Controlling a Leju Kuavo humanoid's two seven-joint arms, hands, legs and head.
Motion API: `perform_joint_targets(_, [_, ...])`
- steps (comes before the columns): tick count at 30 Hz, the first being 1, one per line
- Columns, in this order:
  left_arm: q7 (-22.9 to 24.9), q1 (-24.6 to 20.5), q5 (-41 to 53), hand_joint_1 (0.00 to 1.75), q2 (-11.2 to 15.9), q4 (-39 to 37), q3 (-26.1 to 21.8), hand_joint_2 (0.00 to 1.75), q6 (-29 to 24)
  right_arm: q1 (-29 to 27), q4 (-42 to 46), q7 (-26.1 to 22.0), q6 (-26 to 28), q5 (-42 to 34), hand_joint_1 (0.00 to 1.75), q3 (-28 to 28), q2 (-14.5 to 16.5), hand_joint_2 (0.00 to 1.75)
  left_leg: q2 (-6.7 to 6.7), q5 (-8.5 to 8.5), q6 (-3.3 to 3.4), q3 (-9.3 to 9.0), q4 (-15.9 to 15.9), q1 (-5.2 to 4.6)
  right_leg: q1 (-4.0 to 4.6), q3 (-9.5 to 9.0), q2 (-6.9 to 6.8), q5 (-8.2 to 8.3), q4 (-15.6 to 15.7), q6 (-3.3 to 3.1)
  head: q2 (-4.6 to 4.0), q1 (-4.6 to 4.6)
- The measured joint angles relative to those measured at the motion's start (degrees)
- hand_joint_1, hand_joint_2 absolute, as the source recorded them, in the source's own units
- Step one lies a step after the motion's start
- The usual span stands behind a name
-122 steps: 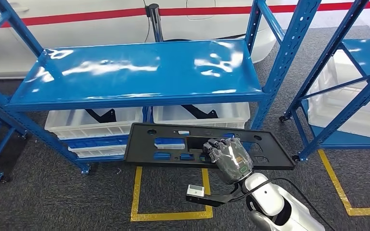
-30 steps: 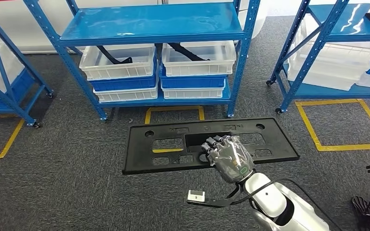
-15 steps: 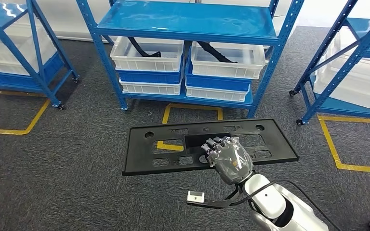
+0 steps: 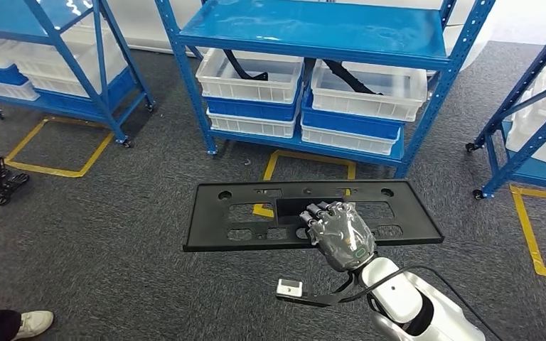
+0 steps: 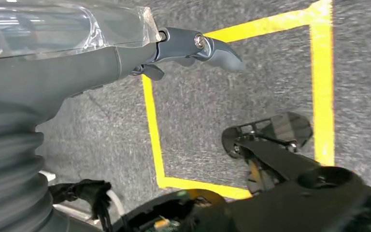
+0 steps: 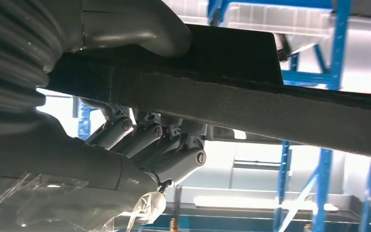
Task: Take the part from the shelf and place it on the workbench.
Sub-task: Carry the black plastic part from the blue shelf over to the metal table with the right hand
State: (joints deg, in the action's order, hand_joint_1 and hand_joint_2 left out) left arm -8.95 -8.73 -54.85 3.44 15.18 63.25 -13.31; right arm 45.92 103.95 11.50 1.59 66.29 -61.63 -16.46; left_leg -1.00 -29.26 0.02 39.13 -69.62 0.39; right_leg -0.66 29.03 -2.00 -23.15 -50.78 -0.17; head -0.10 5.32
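Note:
The part is a long flat black plastic panel with several cut-outs. My right hand holds it level above the grey carpet, gripping its near long edge right of the middle. In the right wrist view the thumb lies on one face of the panel and the fingers curl against the other. My left hand hangs over the floor with its fingers apart and nothing in it.
A blue shelf rack stands ahead, with white and blue crates on its lower level. More blue racks stand at the far left and far right. Yellow tape squares mark the carpet. A person's shoe is at the bottom left.
The camera has backed away from the shelf and turned left, so the racks have slid rightward and farther off. The panel stays in my right hand, held the same way.

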Motion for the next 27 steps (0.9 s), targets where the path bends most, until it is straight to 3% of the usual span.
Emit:
perform_joint_targets(1, [0.0,0.1,0.0,0.0,0.0,0.0,0.0,1.75,0.0,-0.1,0.0,0.0,0.0,0.0,1.69,0.0,0.0,1.75,0.22,1.47,0.14,-1.28,2.5,-0.03,0.04,-0.03,-0.53,-0.02,0.0,0.03,0.01,-0.01])
perform_joint_targets(2, [0.0,0.1,0.1,0.0,0.0,0.0,0.0,1.75,0.0,-0.1,0.0,0.0,-0.1,-0.1,1.69,0.0,0.0,1.75,0.82,3.58,0.4,-3.61,6.9,-0.13,0.06,-0.11,-1.08,-0.06,0.0,0.1,0.01,-0.01])
perform_joint_targets(4, [0.0,-0.1,0.1,0.0,0.0,0.0,0.0,1.75,0.0,-0.1,0.0,0.1,-0.2,-0.1,1.69,0.0,0.0,1.75,3.18,6.98,1.11,-8.33,16.1,-0.62,0.31,-0.24,-2.06,-0.26,-0.1,0.39,0.01,-0.01])
perform_joint_targets(5, [0.0,-0.2,0.2,0.0,0.0,0.0,0.0,1.75,0.0,-0.1,0.0,0.2,-0.3,-0.2,1.69,0.1,0.0,1.75,4.03,7.77,1.41,-9.52,18.7,-0.85,0.45,-0.25,-2.51,-0.35,-0.1,0.59,0.01,-0.01])
perform_joint_targets(6, [0.0,-0.2,0.2,0.0,0.0,0.0,0.0,1.75,0.0,-0.1,0.0,0.3,-0.4,-0.2,1.69,0.1,0.0,1.75,4.33,7.97,1.64,-9.86,19.7,-1.02,0.58,-0.23,-2.96,-0.45,-0.1,0.81,0.01,-0.01])
perform_joint_targets(8, [0.0,-0.1,0.2,0.0,0.0,0.0,0.0,1.75,0.0,-0.2,0.0,0.4,-0.5,-0.4,1.69,0.1,0.0,1.75,3.28,8.18,2.11,-9.57,19.9,-0.96,0.61,-0.17,-3.61,-0.68,-0.2,1.36,0.02,-0.02])
perform_joint_targets(10, [0.0,0.0,0.3,0.0,0.0,0.0,0.0,1.75,0.0,-0.2,0.1,0.5,-0.7,-0.5,1.69,0.2,0.0,1.75,2.22,8.47,2.68,-9.55,20.0,-0.7,0.36,0.77,-2.0,-2.37,-2.5,2.06,0.02,-0.02])
perform_joint_targets(11, [0.0,0.0,0.3,0.0,0.0,0.0,0.0,1.75,0.0,-0.2,0.2,0.5,-0.7,-0.5,1.69,0.3,0.0,1.75,1.74,8.59,2.94,-9.58,20.1,-0.54,0.21,2.12,-0.62,-4.12,-5.5,2.37,0.02,-0.02])
perform_joint_targets(13, [0.0,-0.2,0.3,0.0,0.0,0.0,0.0,1.75,0.0,-0.4,0.3,0.6,-0.9,-0.5,1.69,0.4,-0.1,1.75,0.6,8.62,3.19,-9.53,20.0,-0.49,0.08,6.45,1.22,-8.16,-14.5,2.71,0.02,-0.03])
perform_joint_targets(14, [0.0,-0.2,0.3,0.0,0.0,0.0,0.0,1.75,0.0,-0.6,0.3,0.7,-1.0,-0.5,1.69,0.5,-0.1,1.75,-0.04,8.6,3.22,-9.53,20.0,-0.48,0.05,8.39,1.45,-9.24,-18.1,2.8,0.02,-0.03])
perform_joint_targets(15, [0.0,-0.1,0.3,0.0,0.0,0.0,0.0,1.75,0.0,-0.9,0.3,0.7,-1.0,-0.5,1.69,0.5,-0.2,1.75,-0.77,8.59,3.22,-9.56,20.0,-0.45,0.02,9.46,1.53,-9.07,-19.7,2.83,0.02,-0.03])
perform_joint_targets(16, [0.0,-0.1,0.4,0.0,0.0,0.0,0.0,1.75,0.0,-1.0,0.3,0.7,-1.1,-0.5,1.69,0.5,-0.2,1.75,-1.5,8.57,3.19,-9.61,20.0,-0.39,-0.02,9.31,1.6,-7.67,-18.6,2.8,0.02,-0.03])
perform_joint_targets(17, [0.0,-0.1,0.4,0.0,0.0,0.0,0.0,1.75,0.0,-1.1,0.4,0.7,-1.1,-0.5,1.69,0.5,-0.2,1.75,-2.25,8.52,3.13,-9.71,20.0,-0.32,-0.09,8.02,1.94,-5.33,-15.2,2.75,0.02,-0.03])
perform_joint_targets(19, [0.0,-0.1,0.4,0.0,0.0,0.0,0.0,1.75,0.0,-1.1,0.5,0.7,-1.3,-0.5,1.69,0.6,-0.2,1.75,-3.62,8.36,2.83,-9.77,19.9,-0.29,-0.44,4.29,4.5,-0.66,-6.2,2.67,0.02,-0.02])
perform_joint_targets(20, [0.0,-0.2,0.4,0.0,0.0,0.0,0.0,1.75,0.0,-1.1,0.6,0.8,-1.4,-0.5,1.69,0.7,-0.3,1.75,-4.19,8.3,2.6,-9.65,19.8,-0.32,-0.64,2.97,5.8,0.62,-3.1,2.63,0.02,-0.02])
perform_joint_targets(21, [0.0,-0.2,0.4,0.0,0.0,0.0,0.0,1.75,0.0,-1.1,0.6,0.8,-1.5,-0.5,1.69,0.7,-0.3,1.75,-4.77,8.28,2.35,-9.44,19.8,-0.33,-0.76,2.32,6.68,1.05,-1.4,2.52,0.02,-0.01])
perform_joint_targets(22, [0.0,-0.3,0.4,0.0,0.0,0.0,0.0,1.75,0.0,-1.1,0.6,0.8,-1.6,-0.5,1.69,0.7,-0.3,1.75,-5.39,8.32,2.04,-9.21,19.8,-0.32,-0.73,2.12,6.7,0.94,-0.9,2.35,0.02,0.01])
perform_joint_targets(24, [0.0,0.0,0.4,0.0,0.0,0.0,0.0,1.75,0.0,-1.0,0.6,0.8,-1.7,-0.5,1.69,0.8,-0.3,1.75,-6.07,8.2,1.41,-8.82,19.7,-0.16,-0.8,2.04,5.34,0.85,-0.8,1.8,0.02,0.02])
perform_joint_targets(26, [-0.1,0.0,0.4,0.0,0.1,0.0,0.0,1.75,0.0,-0.8,0.7,0.9,-1.7,-0.4,1.69,0.9,-0.3,1.75,-3.82,6.23,0.76,-7.03,16.2,-0.22,-0.92,1.81,4.0,0.84,-0.6,1.17,0.02,0.05])
perform_joint_targets(27, [-0.1,0.0,0.4,0.0,0.0,0.0,0.0,1.75,0.0,-0.7,0.7,0.9,-1.7,-0.4,1.69,0.9,-0.3,1.75,-2.09,4.36,0.47,-5.04,12.3,-0.2,-0.85,1.72,3.32,0.75,-0.6,0.91,0.02,0.07])
